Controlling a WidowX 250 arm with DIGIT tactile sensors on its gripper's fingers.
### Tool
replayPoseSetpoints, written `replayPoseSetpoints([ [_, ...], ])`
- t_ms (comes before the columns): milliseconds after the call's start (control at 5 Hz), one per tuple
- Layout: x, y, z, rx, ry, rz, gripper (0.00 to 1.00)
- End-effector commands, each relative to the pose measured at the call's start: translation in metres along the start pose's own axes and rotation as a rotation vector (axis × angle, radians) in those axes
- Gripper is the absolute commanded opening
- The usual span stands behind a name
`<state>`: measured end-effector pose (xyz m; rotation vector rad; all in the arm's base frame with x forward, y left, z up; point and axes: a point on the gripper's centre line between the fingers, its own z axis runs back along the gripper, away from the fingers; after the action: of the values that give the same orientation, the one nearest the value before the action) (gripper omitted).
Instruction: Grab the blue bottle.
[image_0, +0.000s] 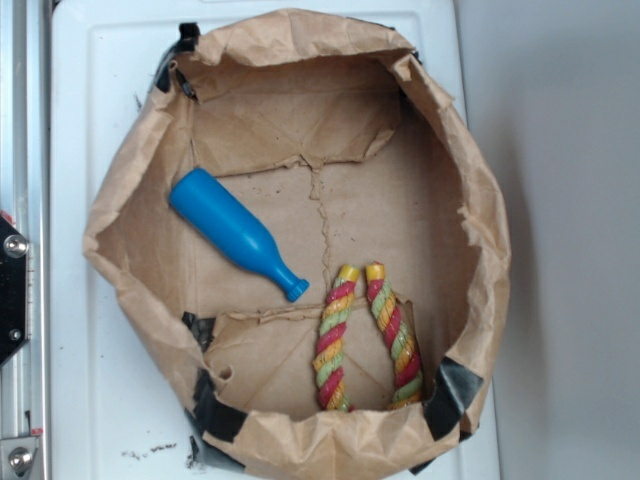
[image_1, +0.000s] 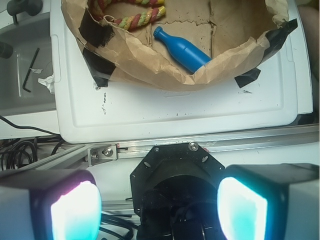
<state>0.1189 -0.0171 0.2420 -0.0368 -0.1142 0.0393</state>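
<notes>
Exterior view shows a brown paper bag (image_0: 470, 210), its rim rolled down and patched with black tape (image_0: 455, 390), sitting on a white tray (image_0: 80, 100). Inside the bag, the blue bottle (image_0: 232, 231) lies on its side on the paper floor, cap end pointing toward the twisted red-yellow-green rope (image_0: 365, 335), close to it but apart. Wrist view has the pincer (image_1: 157, 207) spread wide, holding nothing, its two glowing pads (image_1: 75, 210) well clear of the bag, above an aluminium rail (image_1: 250, 140) at the tray's edge.
</notes>
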Motion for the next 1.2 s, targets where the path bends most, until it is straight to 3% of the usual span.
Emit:
replayPoseSetpoints([
  [0, 0.0, 0.0, 0.0, 0.0, 0.0, 0.0, 1.0],
  [400, 0.085, 0.009, -0.022, -0.021, 0.046, 0.095, 1.0],
  [600, 0.108, 0.017, -0.031, -0.002, 0.043, 0.055, 1.0],
  [800, 0.119, 0.025, -0.043, 0.042, 0.039, -0.197, 1.0],
  [1000, 0.121, 0.028, -0.048, 0.125, -0.029, -0.453, 1.0],
])
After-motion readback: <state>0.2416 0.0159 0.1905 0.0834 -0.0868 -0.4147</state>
